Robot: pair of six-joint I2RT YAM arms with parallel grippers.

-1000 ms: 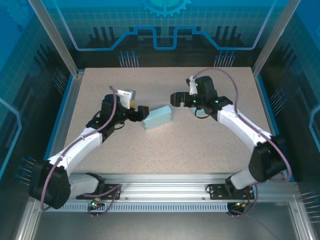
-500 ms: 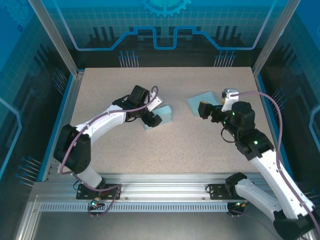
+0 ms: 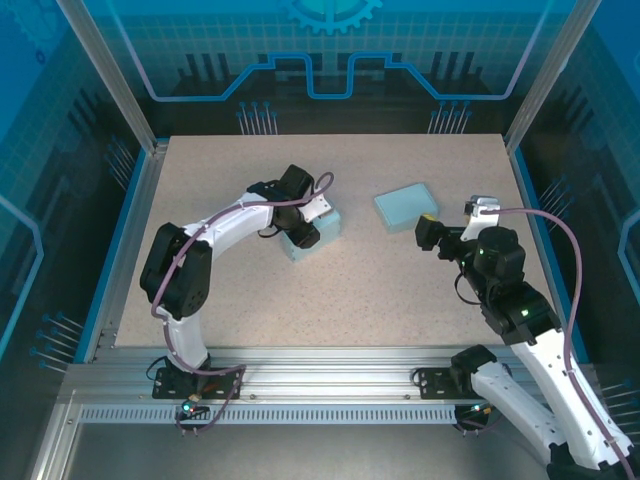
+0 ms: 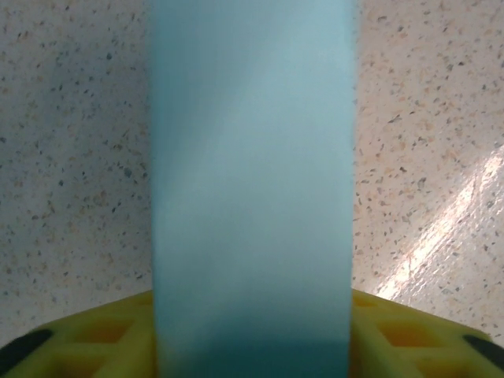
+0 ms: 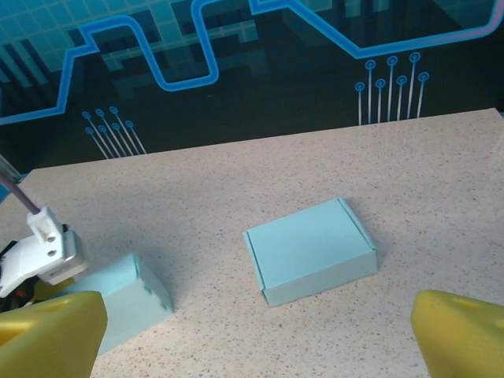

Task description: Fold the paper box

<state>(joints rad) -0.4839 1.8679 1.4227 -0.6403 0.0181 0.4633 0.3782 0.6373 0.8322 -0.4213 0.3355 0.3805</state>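
The left gripper (image 3: 306, 236) now sits over the paper box (image 3: 326, 227) at mid-table, left of centre. Its jaws are narrower than a moment ago, and the yellow fingers (image 4: 87, 337) are closing on either side of the blue panel. The right gripper (image 3: 427, 236) has backed away towards the right edge, jaws spread wide and holding nothing. The closed blue box (image 3: 407, 207) stays where it lay, just beyond that gripper.

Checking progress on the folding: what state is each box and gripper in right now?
left box: folded into shape, jaws closing at its sides.
right box: folded shut, lying flat on the table, touched by nothing.
left gripper: closing on the left box.
right gripper: open, empty, short of the right box.
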